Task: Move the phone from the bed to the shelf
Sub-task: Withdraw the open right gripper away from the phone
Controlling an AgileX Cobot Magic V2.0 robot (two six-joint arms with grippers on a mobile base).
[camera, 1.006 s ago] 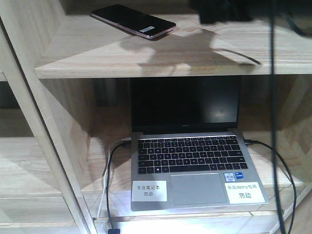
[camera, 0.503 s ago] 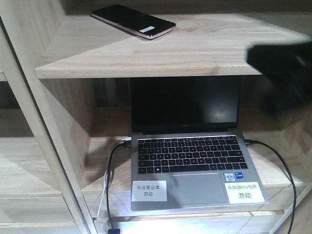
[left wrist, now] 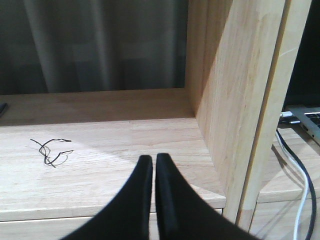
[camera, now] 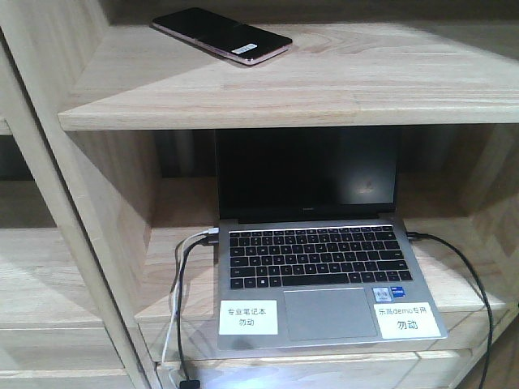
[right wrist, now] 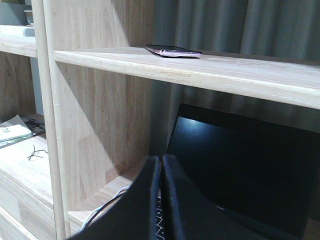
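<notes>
- You can see the phone lying flat on the upper board of the shelf, set back from the front edge, so it looks in no danger of sliding off.
- It sits toward the left of that board, directly above the open laptop in the compartment below.
- Your left gripper has its fingers pressed together over a bare lower board, holding nothing.
- Your right gripper is likewise pressed together and empty, below the phone's board and in front of the laptop screen.
- Judged from this, the placement looks done; nothing touches the phone.
- The bed is out of view.
</notes>
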